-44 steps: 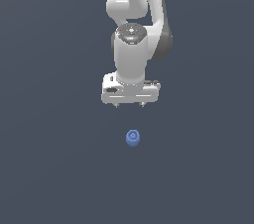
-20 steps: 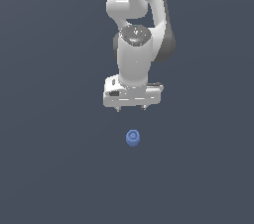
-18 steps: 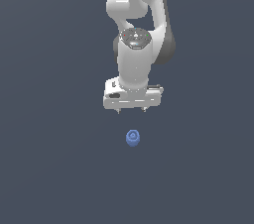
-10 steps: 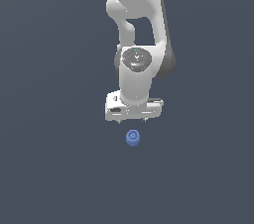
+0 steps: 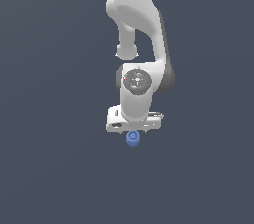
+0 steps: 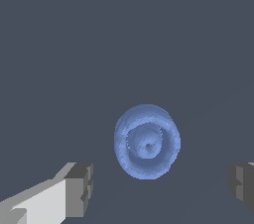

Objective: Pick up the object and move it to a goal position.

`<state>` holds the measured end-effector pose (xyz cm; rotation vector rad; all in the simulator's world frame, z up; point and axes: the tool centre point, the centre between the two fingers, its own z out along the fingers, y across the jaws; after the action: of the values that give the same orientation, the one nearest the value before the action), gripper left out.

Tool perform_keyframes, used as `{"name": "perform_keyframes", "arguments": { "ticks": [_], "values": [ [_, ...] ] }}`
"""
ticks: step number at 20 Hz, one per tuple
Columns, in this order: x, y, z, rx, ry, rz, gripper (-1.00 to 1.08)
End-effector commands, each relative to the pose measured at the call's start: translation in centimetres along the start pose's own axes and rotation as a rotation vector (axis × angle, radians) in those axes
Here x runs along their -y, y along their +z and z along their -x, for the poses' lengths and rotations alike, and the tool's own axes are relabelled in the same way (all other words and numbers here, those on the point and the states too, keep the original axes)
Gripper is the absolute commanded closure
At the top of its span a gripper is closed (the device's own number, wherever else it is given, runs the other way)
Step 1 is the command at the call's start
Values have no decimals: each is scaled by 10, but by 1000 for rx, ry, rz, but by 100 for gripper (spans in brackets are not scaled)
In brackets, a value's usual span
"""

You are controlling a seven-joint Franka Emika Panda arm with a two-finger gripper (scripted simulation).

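The object (image 5: 132,139) is a small blue stubby cylinder with a ring on top, standing on the dark grey floor. In the exterior view my white gripper (image 5: 133,130) hangs straight down just above it, and its lower edge overlaps the object's top. In the wrist view the object (image 6: 147,141) sits between my two fingertips (image 6: 79,190), which stand wide apart on either side and do not touch it. The gripper (image 6: 161,186) is open and holds nothing.
A plain dark grey surface (image 5: 54,168) lies all round the object. The white arm (image 5: 139,25) rises from the gripper toward the top of the exterior view. No other objects or goal marker show.
The arm has come down and a little toward the exterior view's right, from well above the object to right over it. The object has not moved.
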<state>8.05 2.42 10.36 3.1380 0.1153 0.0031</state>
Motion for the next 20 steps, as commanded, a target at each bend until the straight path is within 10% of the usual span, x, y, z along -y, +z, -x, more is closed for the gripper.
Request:
{"name": "perform_keyframes", "arguments": {
  "ticks": [1,20],
  "values": [
    [0,6,-3,1,1,-1,-92],
    [0,59,-4,2,2,-2,-92]
  ]
}}
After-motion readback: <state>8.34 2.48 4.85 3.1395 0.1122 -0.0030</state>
